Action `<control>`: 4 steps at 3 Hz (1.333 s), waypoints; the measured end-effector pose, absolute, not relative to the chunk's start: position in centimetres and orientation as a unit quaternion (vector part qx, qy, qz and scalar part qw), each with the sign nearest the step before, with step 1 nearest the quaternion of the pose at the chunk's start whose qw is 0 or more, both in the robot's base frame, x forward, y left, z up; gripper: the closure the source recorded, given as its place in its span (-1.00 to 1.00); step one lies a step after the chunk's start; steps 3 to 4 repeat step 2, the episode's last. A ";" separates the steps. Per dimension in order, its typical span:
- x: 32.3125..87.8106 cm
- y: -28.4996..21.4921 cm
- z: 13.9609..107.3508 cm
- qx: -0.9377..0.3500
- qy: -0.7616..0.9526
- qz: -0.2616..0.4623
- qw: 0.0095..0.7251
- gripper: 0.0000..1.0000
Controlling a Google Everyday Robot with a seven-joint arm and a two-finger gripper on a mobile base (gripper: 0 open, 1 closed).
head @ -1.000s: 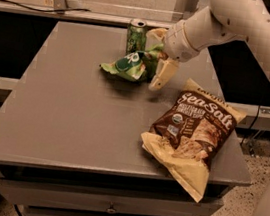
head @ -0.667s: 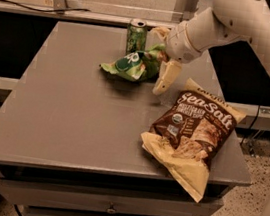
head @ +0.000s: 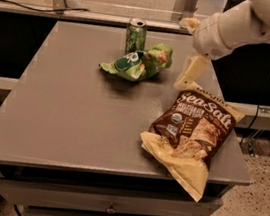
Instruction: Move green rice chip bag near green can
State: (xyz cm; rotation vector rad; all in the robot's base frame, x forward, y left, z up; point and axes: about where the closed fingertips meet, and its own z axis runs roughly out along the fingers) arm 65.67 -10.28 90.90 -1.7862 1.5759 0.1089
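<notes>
The green rice chip bag (head: pixel 136 62) lies crumpled on the grey table (head: pixel 73 116), at the far middle. The green can (head: pixel 135 35) stands upright just behind it, and the bag's top edge reaches the can's base. My gripper (head: pixel 183 54) is to the right of the bag, a short gap away from it, above the table's far right part. It is open and empty. One cream finger (head: pixel 191 73) points down toward the table and the other (head: pixel 190 23) sits higher up.
A large brown-and-tan "Sea Salt" chip bag (head: pixel 192 133) lies at the table's front right, its corner hanging over the edge. The white arm (head: pixel 238 27) comes in from the upper right. A rail and posts run behind the table.
The gripper has moved away from the green bag's right end and pulled back to the right. The bag stays next to the can.
</notes>
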 end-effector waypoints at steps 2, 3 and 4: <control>65.0 -14.8 94.3 -0.651 0.642 -0.001 0.406 -1.00; 65.0 -14.8 94.3 -0.651 0.642 -0.001 0.406 -1.00; 65.0 -14.8 94.3 -0.651 0.642 -0.001 0.406 -1.00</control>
